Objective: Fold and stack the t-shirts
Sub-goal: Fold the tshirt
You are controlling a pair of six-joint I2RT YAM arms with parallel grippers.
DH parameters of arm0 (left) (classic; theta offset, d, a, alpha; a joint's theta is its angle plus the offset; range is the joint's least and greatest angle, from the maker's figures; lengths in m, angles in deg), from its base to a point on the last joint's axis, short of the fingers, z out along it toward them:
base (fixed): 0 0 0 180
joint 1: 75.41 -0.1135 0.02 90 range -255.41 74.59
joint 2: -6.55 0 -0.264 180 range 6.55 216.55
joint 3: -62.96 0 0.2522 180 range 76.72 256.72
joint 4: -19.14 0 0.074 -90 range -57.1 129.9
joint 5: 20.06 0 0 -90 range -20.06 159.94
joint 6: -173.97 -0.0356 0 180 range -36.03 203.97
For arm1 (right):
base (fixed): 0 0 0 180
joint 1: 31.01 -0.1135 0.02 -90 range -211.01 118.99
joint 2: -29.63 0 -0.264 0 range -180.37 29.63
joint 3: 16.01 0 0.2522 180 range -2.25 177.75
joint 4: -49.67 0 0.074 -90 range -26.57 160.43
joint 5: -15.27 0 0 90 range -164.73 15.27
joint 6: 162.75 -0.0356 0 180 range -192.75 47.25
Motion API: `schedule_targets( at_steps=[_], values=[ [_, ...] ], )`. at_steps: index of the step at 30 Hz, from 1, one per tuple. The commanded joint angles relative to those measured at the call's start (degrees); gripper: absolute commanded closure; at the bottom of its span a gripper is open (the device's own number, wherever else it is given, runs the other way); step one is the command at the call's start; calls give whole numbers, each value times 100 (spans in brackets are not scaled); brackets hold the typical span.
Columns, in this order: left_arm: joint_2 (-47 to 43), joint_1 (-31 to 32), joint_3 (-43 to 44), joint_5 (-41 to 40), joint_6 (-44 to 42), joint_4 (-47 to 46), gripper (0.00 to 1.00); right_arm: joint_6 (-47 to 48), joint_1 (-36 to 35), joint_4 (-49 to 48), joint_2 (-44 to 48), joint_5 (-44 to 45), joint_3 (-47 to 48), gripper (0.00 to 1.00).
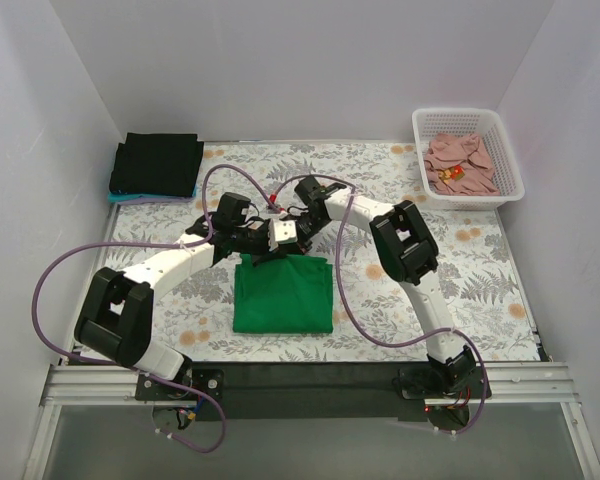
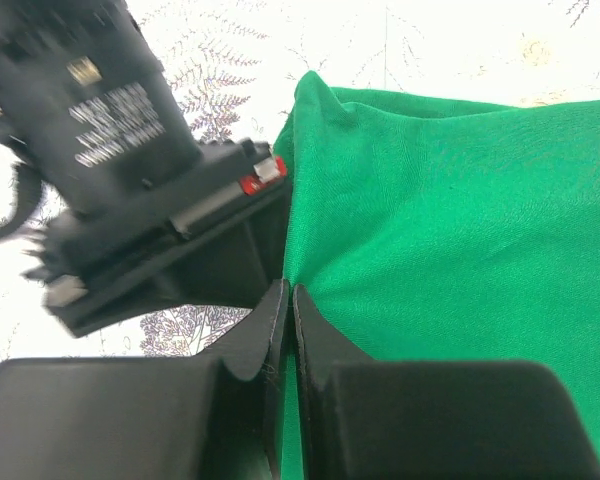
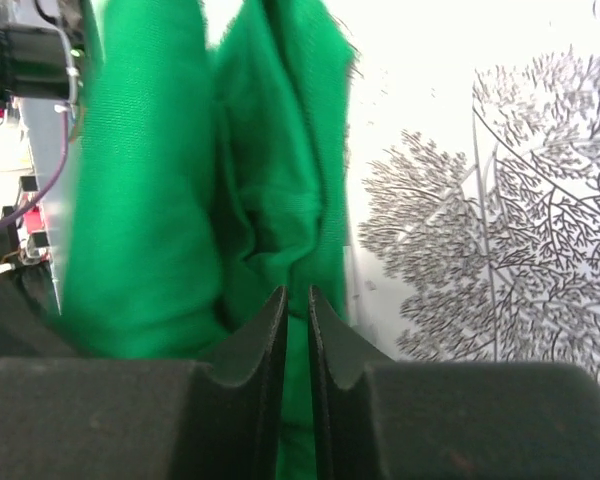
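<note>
A bright green t-shirt [image 1: 282, 295] lies folded into a rectangle at the middle of the table. Both grippers meet at its far edge. My left gripper [image 1: 255, 256] is shut on the middle of that edge; in the left wrist view the green t-shirt [image 2: 450, 220] runs into the closed left gripper [image 2: 288, 292]. My right gripper [image 1: 292, 250] pinches the same edge just to the right; the green t-shirt [image 3: 150, 200] bunches up in front of the right gripper [image 3: 296, 295], with cloth between the fingers. A folded black t-shirt [image 1: 158, 163] rests on a light blue one [image 1: 130, 197] at the far left.
A white lattice basket [image 1: 510, 150] at the far right corner holds a crumpled dusty pink t-shirt [image 1: 460, 165]. The table wears a fern-print cloth [image 1: 480, 270]. White walls close in the left, back and right sides. The right arm's black wrist [image 2: 130, 140] crowds the left wrist view.
</note>
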Motion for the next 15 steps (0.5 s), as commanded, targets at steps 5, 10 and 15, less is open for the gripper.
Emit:
schedule_targets(
  at_steps=[5,10,15],
  values=[
    [-145,-29,310,-34,-234,-47,100,216,-80,104,-297,-166,-225,82],
    [-22,-38,451,-289,-427,-301,100,278,-124,95,-200,-262,-401,82],
    [171,-55,354,-307,-656,-320,100,286,-124,104,-156,-166,-375,82]
  ],
)
